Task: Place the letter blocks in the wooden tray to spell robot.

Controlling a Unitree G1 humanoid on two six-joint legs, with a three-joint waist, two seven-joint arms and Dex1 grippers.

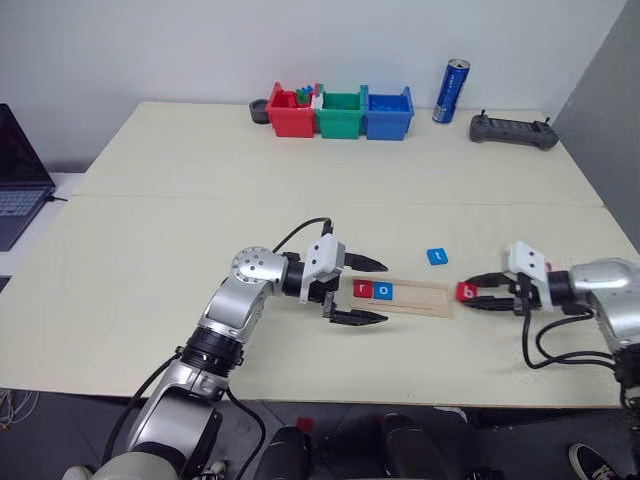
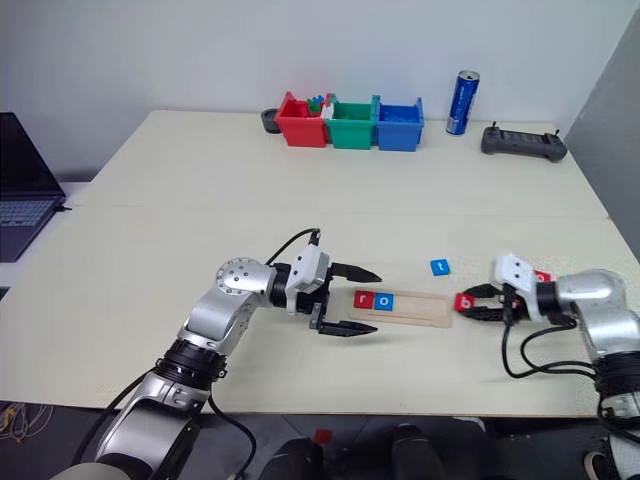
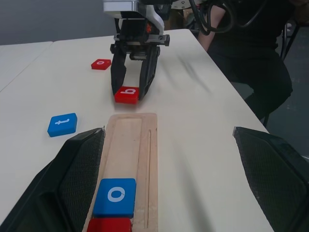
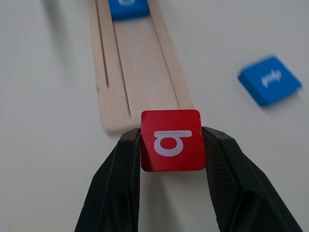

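Note:
The wooden tray (image 1: 420, 297) lies near the table's front edge with a red "r" block (image 1: 362, 290) and a blue "o" block (image 1: 385, 291) at its left end. My left gripper (image 1: 385, 292) is open, one finger on each side of that end. My right gripper (image 4: 171, 137) is shut on a red "b" block (image 4: 171, 140) just off the tray's right end, low over the table. A blue "t" block (image 1: 437, 257) lies loose behind the tray. Another red "o" block (image 3: 101, 64) lies beyond my right gripper.
Red (image 1: 292, 113), green (image 1: 341, 113) and blue (image 1: 389, 113) bins stand at the table's back edge, beside a blue can (image 1: 451, 91) and a black controller (image 1: 514, 131). A laptop (image 1: 18, 175) is at the far left. A person in dark clothes (image 3: 251, 58) sits past the table's front edge.

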